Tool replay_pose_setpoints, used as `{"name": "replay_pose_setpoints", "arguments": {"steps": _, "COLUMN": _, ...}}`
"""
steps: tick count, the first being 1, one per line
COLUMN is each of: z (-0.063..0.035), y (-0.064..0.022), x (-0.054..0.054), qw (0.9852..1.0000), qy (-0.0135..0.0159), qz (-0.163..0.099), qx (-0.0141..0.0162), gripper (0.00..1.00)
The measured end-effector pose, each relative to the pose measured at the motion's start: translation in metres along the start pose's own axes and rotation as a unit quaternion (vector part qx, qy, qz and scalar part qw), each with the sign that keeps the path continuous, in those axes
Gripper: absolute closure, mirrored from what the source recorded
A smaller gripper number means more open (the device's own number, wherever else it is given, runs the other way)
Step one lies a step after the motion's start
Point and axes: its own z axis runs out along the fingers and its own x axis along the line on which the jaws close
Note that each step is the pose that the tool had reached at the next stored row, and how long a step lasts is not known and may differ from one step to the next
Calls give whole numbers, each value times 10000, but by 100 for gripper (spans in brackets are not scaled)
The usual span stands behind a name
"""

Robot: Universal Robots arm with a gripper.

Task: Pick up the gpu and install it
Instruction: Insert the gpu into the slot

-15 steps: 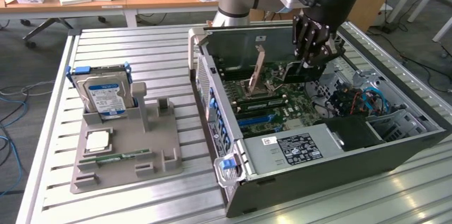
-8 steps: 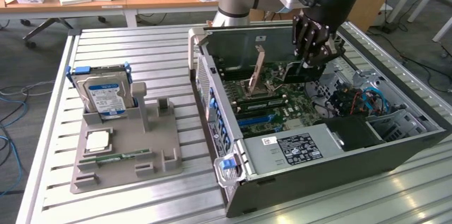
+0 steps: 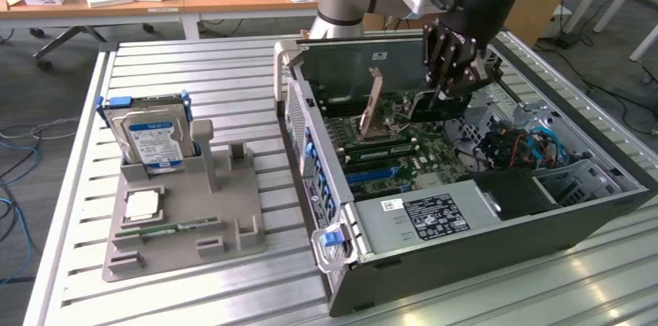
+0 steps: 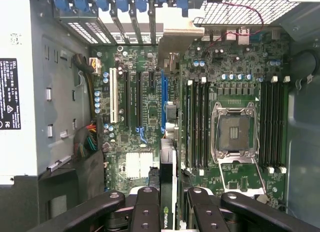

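Gripper (image 3: 452, 91) hangs inside the open computer case (image 3: 575, 210), fingers clamped on the gpu (image 3: 430, 107). Card held on edge, above the motherboard (image 3: 411, 149), not seated in a slot.

Wrist view: gripper (image 4: 170, 207) pinches the gpu (image 4: 168, 162) from both sides. Card seen edge-on, black cooler face, a green logo between the fingers (image 4: 145, 209). It lines up roughly with the long blue expansion slot (image 4: 162, 99) and hovers over that slot's near end. Empty CPU socket (image 4: 234, 132) lies beside it, flanked by memory slots (image 4: 197, 124).

Exterior view: power supply (image 3: 427, 214) with a black label sits at the near end of the case. On the exterior view's left, well apart from the case, a grey holder (image 3: 175, 218) on the slatted table (image 3: 206, 72) carries an upright hard drive (image 3: 152, 137) and a flat memory stick (image 3: 169, 227).
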Motion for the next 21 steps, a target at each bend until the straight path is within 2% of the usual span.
{"name": "replay_pose_setpoints", "arguments": {"steps": 10, "z": 48, "y": 2, "x": 0, "qw": 9996, "qy": 2, "qz": -291, "qx": 6, "gripper": 74}}
{"name": "replay_pose_setpoints", "arguments": {"steps": 15, "z": 51, "y": 3, "x": 0, "qw": 9995, "qy": 2, "qz": -306, "qx": 6, "gripper": 74}}
{"name": "replay_pose_setpoints", "arguments": {"steps": 21, "z": 97, "y": 12, "x": 1, "qw": 9995, "qy": 1, "qz": -305, "qx": 42, "gripper": 74}}
